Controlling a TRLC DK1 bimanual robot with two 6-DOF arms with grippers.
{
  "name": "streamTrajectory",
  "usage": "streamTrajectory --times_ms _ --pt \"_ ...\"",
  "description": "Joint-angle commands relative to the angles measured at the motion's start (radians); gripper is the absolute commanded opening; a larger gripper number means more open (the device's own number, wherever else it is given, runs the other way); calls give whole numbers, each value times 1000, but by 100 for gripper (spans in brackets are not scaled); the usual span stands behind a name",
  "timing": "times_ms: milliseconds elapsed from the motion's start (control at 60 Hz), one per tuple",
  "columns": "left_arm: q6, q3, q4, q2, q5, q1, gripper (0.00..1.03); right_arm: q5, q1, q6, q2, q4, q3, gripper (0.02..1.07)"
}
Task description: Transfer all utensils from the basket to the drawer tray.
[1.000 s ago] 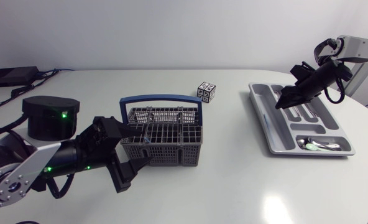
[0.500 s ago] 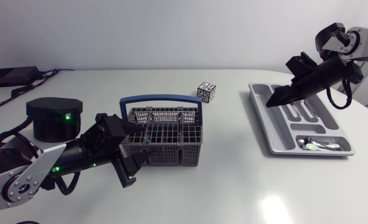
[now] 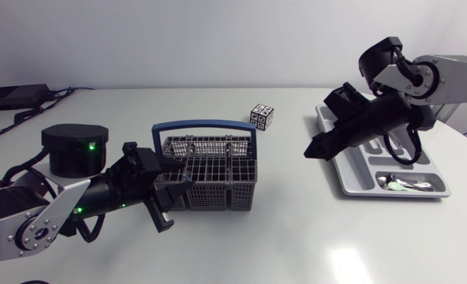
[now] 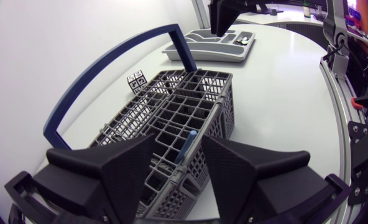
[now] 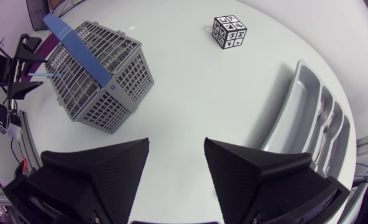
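On the tabletop [image 3: 297,229] the basket [image 3: 210,180] stands with its blue handle upright. The tray [image 3: 338,168] lies well apart at its three o'clock, and a cube [image 3: 262,117] printed with black-and-white square patterns sits at its one o'clock.

Both wrist views show a blue-handled utensil [image 4: 185,146] standing in the basket's end compartment, just ahead of the left gripper [image 4: 178,142], whose jaws are apart.

The head view shows a spoon [image 3: 397,185] in the tray's six o'clock compartment. The right gripper [image 3: 312,150] hangs at the tray's nine o'clock, jaws apart.

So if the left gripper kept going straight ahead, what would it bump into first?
Probably the grey basket, at its near end right ahead of the left gripper, about where a blue utensil handle sticks up.
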Motion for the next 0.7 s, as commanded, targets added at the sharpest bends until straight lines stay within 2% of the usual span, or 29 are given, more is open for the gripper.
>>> streamTrajectory --times_ms 0,67,150,333,483,683 --pt "30 -28 23 15 -3 2 33 8 21 32 -15 20 -36 68" --pt "30 -25 26 16 -3 4 25 14 43 34 -15 30 -53 68" --pt "33 -25 28 16 -3 4 23 15 58 44 -15 46 -66 68" --pt "35 -17 25 20 -3 5 4 26 83 52 -15 60 -81 68" --pt "31 3 -1 -2 -3 5 4 26 103 53 -29 63 -98 68" --pt "25 81 -117 -85 0 5 4 26 140 53 -73 61 -121 68"
